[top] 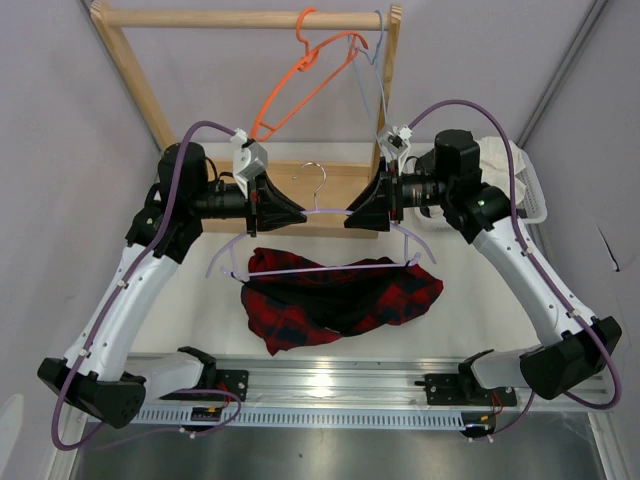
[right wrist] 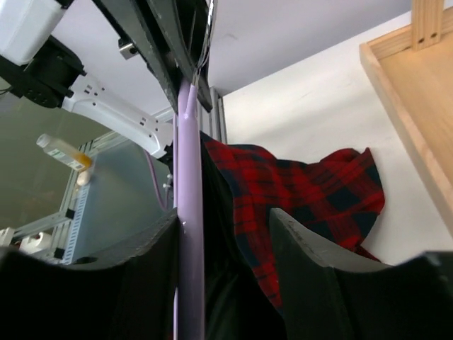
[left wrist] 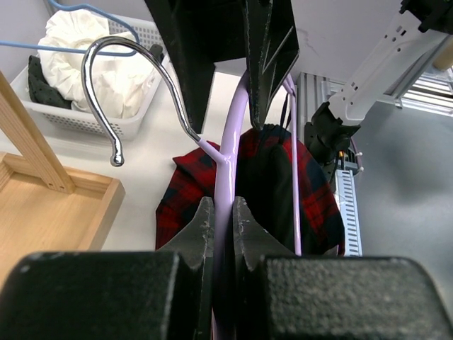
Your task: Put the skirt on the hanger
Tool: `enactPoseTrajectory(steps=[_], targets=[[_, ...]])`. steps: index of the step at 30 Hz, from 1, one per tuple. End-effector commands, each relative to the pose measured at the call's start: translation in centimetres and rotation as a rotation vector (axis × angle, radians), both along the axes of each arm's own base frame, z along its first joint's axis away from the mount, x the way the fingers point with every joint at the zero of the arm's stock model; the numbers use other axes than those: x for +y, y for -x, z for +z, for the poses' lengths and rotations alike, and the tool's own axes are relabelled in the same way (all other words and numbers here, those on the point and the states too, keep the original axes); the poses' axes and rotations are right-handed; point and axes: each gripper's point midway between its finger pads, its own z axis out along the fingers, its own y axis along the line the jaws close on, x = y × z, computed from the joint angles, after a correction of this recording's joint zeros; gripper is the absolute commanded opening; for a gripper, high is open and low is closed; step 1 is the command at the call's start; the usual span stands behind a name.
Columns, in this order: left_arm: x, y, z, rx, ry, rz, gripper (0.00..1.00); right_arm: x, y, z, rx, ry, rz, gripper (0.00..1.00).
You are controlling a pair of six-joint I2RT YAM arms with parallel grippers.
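Note:
The lavender hanger (top: 330, 212) is held up over the table, its metal hook (top: 315, 175) pointing to the far side. My left gripper (top: 285, 212) is shut on the hanger's left shoulder; in the left wrist view the jaws (left wrist: 223, 205) pinch the lavender bar (left wrist: 230, 142). My right gripper (top: 365, 215) is open around the right shoulder. In the right wrist view (right wrist: 223, 214) the bar (right wrist: 190, 156) rests against one finger, with a gap to the other. The red and black plaid skirt (top: 340, 295) is bunched across the lower bar and hangs below it (left wrist: 318, 198) (right wrist: 304, 191).
A wooden rack (top: 240, 17) at the back carries an orange hanger (top: 300, 85) and a pale blue hanger (top: 375, 70). Its wooden base (top: 330, 185) lies just behind the hanger. A white basket (top: 530, 190) with white fabric (left wrist: 85, 57) stands at the right. A metal rail (top: 320, 385) runs along the near edge.

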Motion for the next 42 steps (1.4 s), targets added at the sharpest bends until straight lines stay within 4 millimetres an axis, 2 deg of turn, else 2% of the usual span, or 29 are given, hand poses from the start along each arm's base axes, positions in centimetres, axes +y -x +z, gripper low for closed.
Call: enactPoseTrajectory(steps=[1,3,4,6,7,13,15,20,22,25,30,36,39,41,42], targets=[[0.2,1.3,2.9,-0.105,0.063,-0.053,0.00,0.0,0.6,2.0,-0.040,-0.038,0.040,0.48],[0.2,1.2,3.1,-0.109,0.063,-0.046,0.00,-0.1,1.1,2.6,-0.037,-0.049,0.046,0.35],[0.2,1.1,3.0,-0.107,0.062,-0.044,0.00,-0.1,1.1,2.7,-0.039,-0.053,0.046,0.21],[0.2,0.9,2.9,-0.108,0.059,-0.031,0.00,-0.1,1.5,3.1,-0.042,-0.060,0.048,0.05],[0.3,0.7,2.9,-0.114,0.056,-0.019,0.00,-0.2,1.6,3.5,-0.045,-0.068,0.046,0.00],[0.7,-1.8,4.0,-0.114,0.054,0.125,0.02,0.0,2.1,5.4,-0.113,-0.055,-0.034,0.00],[1.0,-3.0,4.6,-0.121,0.063,0.201,0.10,0.3,1.7,6.3,-0.140,-0.032,-0.116,0.00],[2.3,-5.4,6.1,-0.140,0.094,0.373,0.47,0.4,1.2,7.6,-0.205,0.001,-0.249,0.00],[3.2,-6.7,6.9,-0.145,0.107,0.467,0.51,0.1,1.5,7.8,-0.198,0.013,-0.259,0.00],[4.3,-7.9,8.1,-0.152,0.139,0.567,0.55,-0.7,1.7,7.3,-0.188,0.043,-0.288,0.00],[6.7,-9.6,9.8,-0.155,0.208,0.758,0.57,-1.9,1.7,7.9,-0.176,0.034,-0.370,0.00],[8.6,-10.3,11.8,-0.196,0.245,0.872,0.58,-1.8,2.1,8.6,-0.175,0.051,-0.397,0.00],[10.6,-10.3,13.7,-0.260,0.289,0.978,0.62,-1.5,2.4,8.7,-0.179,0.056,-0.398,0.00],[11.3,-9.8,15.5,-0.313,0.318,0.997,0.65,-1.3,2.4,8.6,-0.180,0.056,-0.399,0.00],[11.4,-10.1,15.6,-0.326,0.297,1.007,0.65,-1.1,2.5,8.7,-0.176,0.055,-0.397,0.00]])
